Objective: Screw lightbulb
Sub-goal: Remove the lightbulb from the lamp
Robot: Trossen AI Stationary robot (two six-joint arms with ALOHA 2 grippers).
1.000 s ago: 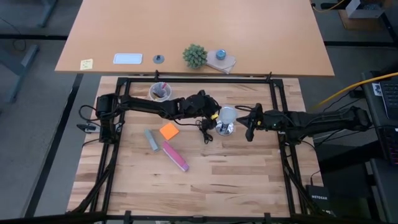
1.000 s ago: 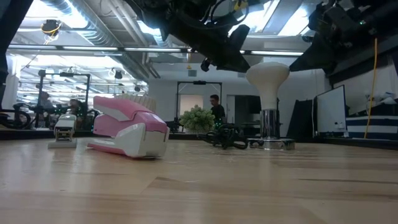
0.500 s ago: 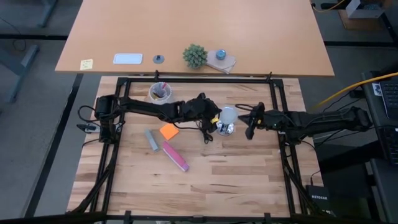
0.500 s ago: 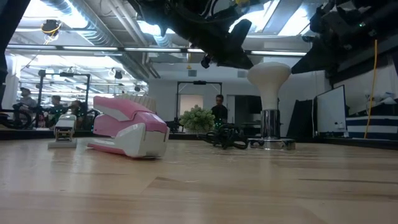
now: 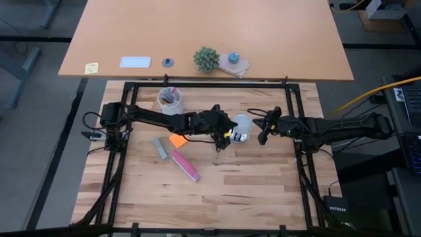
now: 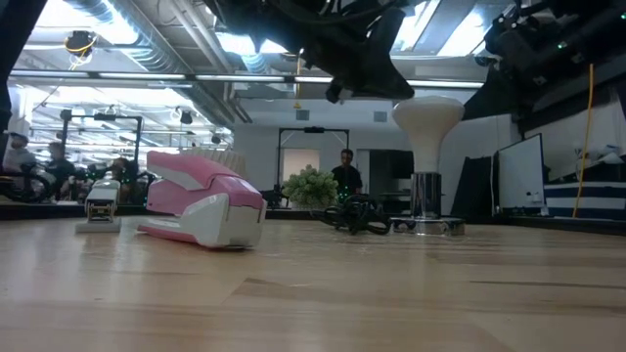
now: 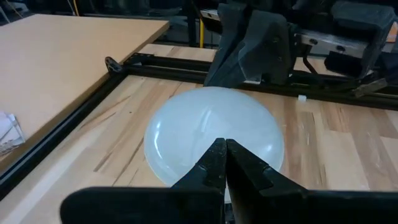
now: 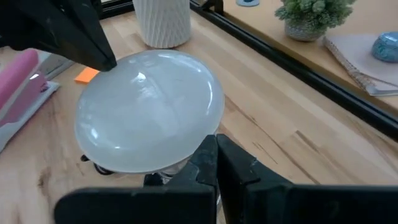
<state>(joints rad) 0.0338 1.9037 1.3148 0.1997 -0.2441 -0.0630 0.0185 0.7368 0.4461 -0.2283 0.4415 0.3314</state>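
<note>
At table centre, lightbulb (image 5: 241,122) stands in socket (image 5: 239,136); left gripper (image 5: 228,130) at nine o'clock, right gripper (image 5: 262,129) at three, both closed, empty. Risk: bulb knocked, socket toppled.

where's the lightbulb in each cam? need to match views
High view: lightbulb at table centre, between the two grippers.
Low view: right of centre, upright in the metal socket.
Left wrist view: centre, just past the shut left gripper.
Right wrist view: left of centre, beyond the shut right gripper.
Shared landmark: pink stapler, except in the left wrist view.
</note>
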